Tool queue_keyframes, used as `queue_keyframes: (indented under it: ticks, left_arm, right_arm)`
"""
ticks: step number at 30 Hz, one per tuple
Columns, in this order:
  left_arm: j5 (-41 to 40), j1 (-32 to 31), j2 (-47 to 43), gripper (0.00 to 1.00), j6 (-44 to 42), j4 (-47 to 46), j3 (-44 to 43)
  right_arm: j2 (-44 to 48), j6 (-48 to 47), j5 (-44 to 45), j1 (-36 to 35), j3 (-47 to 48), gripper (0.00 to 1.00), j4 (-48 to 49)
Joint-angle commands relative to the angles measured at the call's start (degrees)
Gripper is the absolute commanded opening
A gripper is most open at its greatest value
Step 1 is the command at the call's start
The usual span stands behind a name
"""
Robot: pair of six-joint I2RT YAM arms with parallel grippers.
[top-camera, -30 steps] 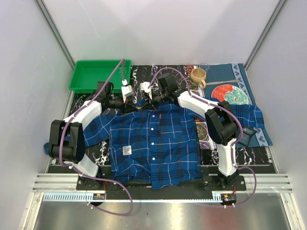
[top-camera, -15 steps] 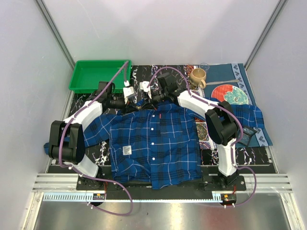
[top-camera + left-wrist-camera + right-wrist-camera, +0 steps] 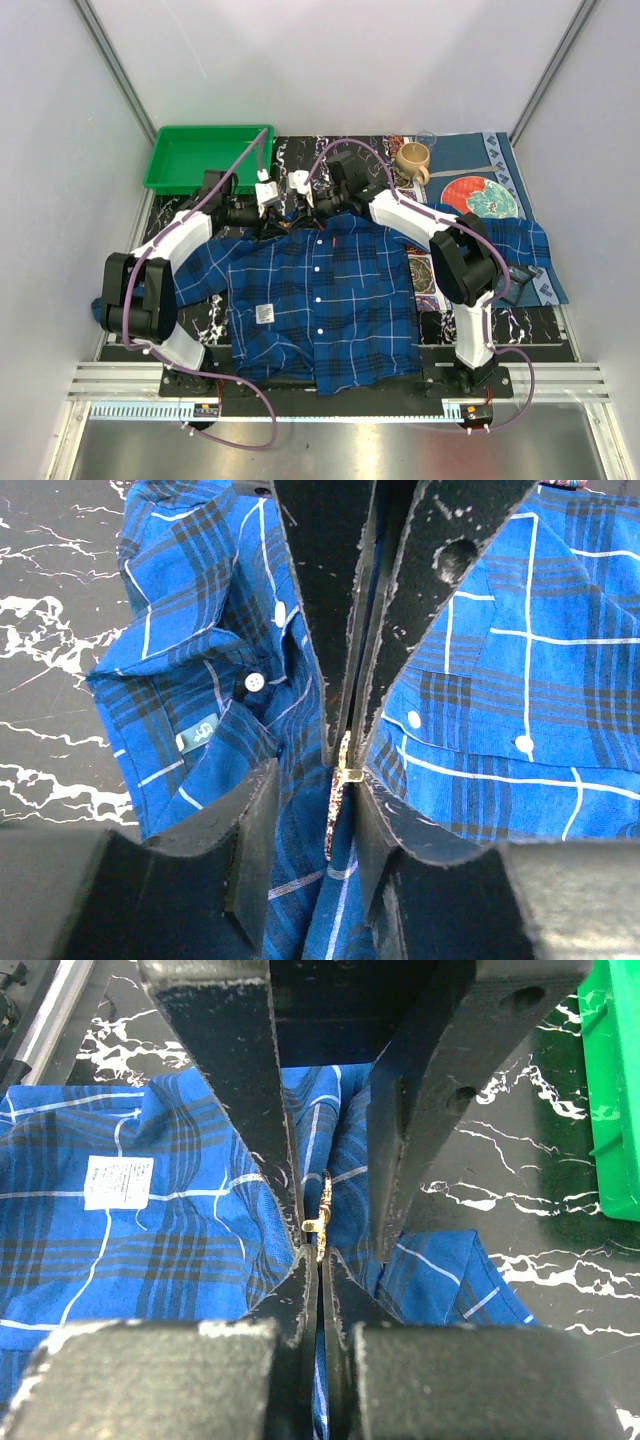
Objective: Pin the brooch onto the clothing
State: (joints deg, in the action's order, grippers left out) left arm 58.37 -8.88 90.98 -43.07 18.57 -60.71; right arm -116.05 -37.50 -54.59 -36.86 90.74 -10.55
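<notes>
The clothing, a blue plaid shirt (image 3: 320,300), lies spread on the table with its collar at the far side. Both grippers meet nose to nose over the collar. My right gripper (image 3: 320,1249) is shut on the brooch (image 3: 318,1222), a small gold piece seen edge-on just above the fabric. In the left wrist view the brooch (image 3: 346,770) sits at the tip of the right arm's shut fingers. My left gripper (image 3: 316,768) stands open, its fingers on either side of the brooch and the shirt (image 3: 200,720) beneath. From above, the left gripper (image 3: 275,208) and right gripper (image 3: 298,205) nearly touch.
A green tray (image 3: 195,158) stands at the far left. At the far right a tan cup (image 3: 412,160) and an orange plate (image 3: 477,197) rest on a blue patterned mat (image 3: 520,160). One shirt sleeve trails right over the mat. The table is black marble (image 3: 50,630).
My left gripper's jaws have parted and no longer pinch the brooch. The right gripper stays shut on it. Both arms have barely shifted.
</notes>
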Motion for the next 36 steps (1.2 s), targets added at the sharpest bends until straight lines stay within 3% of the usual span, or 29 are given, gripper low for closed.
queue_keyframes:
  ticks: [1,10,15,27,36]
  left_arm:
    - [-1.4,1.7,-2.1,0.4,-4.3,-3.2,0.0]
    - [2.9,3.4,-5.2,0.56,-16.0,4.8,1.3]
    - [3.9,4.0,-5.9,0.65,-17.0,4.9,2.0]
    - [8.8,5.7,-7.4,0.67,-19.7,3.1,3.7]
    - [10.9,6.0,-9.9,0.62,-29.9,10.2,4.7]
  right_arm:
    - [6.4,-1.1,-9.5,-3.7,2.5,0.0,1.1]
    - [6.4,-2.3,-8.5,-3.7,2.3,0.0,0.4]
    - [6.3,-2.5,-8.3,-3.7,2.2,0.0,0.4]
    - [6.7,-3.8,-7.2,-3.6,1.6,0.0,-0.4]
    - [6.7,-4.3,-6.9,-3.5,1.5,0.0,-0.7]
